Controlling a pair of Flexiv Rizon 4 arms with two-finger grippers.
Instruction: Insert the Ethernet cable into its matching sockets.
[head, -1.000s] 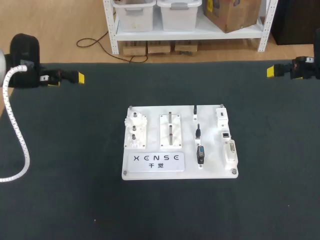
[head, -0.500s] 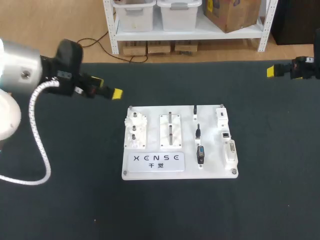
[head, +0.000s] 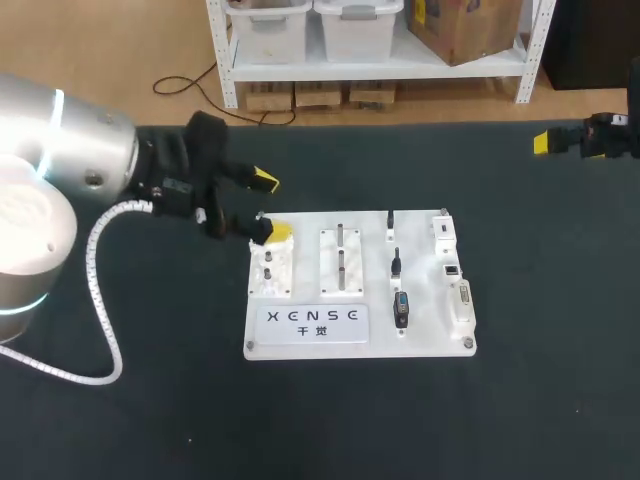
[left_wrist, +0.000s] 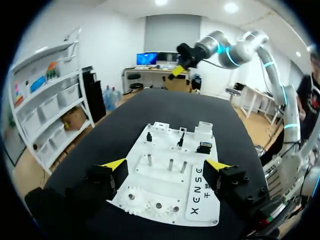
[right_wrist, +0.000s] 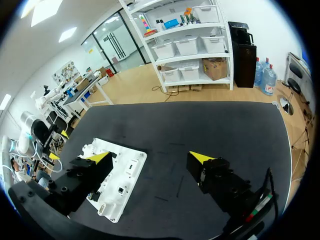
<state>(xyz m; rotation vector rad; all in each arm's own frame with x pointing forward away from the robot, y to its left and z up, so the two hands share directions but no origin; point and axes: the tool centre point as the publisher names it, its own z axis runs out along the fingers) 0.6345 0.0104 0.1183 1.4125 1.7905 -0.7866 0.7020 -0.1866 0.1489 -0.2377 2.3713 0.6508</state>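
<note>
- My left claw hangs spread wide and empty over the gear corner of the white board.
- My right claw gapes empty too, well apart, at the bench edge.
- The short black cable, likely the Ethernet one, lies ungrasped on the board; all the plugging remains.

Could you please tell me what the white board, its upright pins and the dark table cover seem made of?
White board: probably plastic, smooth, evenly white, faint sheen. Upright pins: likely metal, grey and shiny. Dark table cover: looks like felt or cloth, matt, no reflections.
</note>
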